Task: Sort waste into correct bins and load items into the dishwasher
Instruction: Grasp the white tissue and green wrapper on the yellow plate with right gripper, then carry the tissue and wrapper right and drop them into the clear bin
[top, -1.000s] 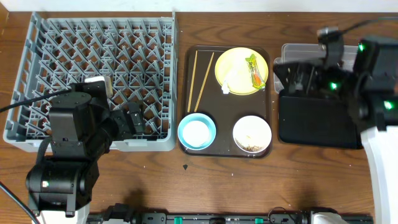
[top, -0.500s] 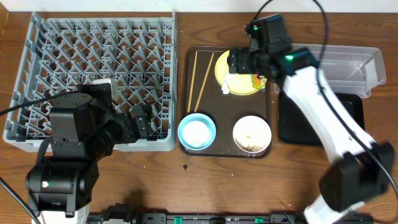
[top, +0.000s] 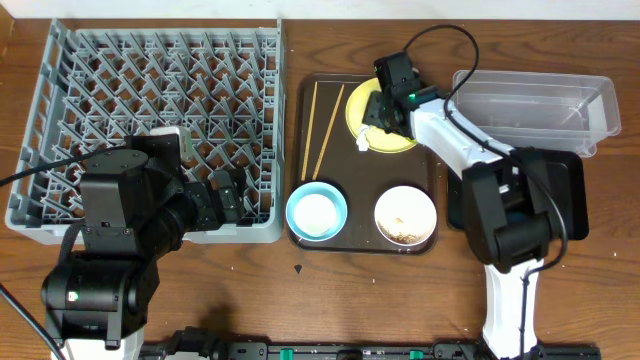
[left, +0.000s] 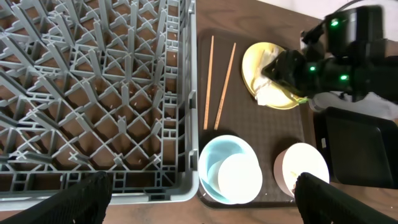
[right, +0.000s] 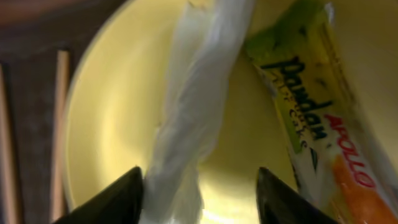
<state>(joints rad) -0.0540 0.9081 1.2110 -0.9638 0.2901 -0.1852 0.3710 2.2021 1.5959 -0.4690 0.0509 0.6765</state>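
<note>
My right gripper (top: 374, 118) hangs low over the yellow plate (top: 392, 103) on the brown serving tray. Its jaws stand partly apart around the crumpled white paper (right: 189, 118). The left finger (right: 121, 199) touches the paper; the right one stands clear of it. The green-and-orange wrapper (right: 314, 134) lies just right of the jaws. My left gripper (left: 202, 208) is wide open and holds nothing, by the dish rack's (top: 150, 100) front edge. The blue bowl (top: 303, 200) holds a white cup (top: 317, 213). The white bowl (top: 405, 216) holds crumbs. Two chopsticks (top: 318, 125) lie on the tray.
The clear tub (top: 530, 100) stands at the back right with the black tray (top: 565, 200) in front of it, partly under my right arm. The brown serving tray (top: 362, 172) lies between rack and bins. A small dark speck (top: 298, 268) lies on the table.
My right arm has swung left from over the bins to the yellow plate, and its jaws have narrowed around the white paper. The left arm has not moved.
</note>
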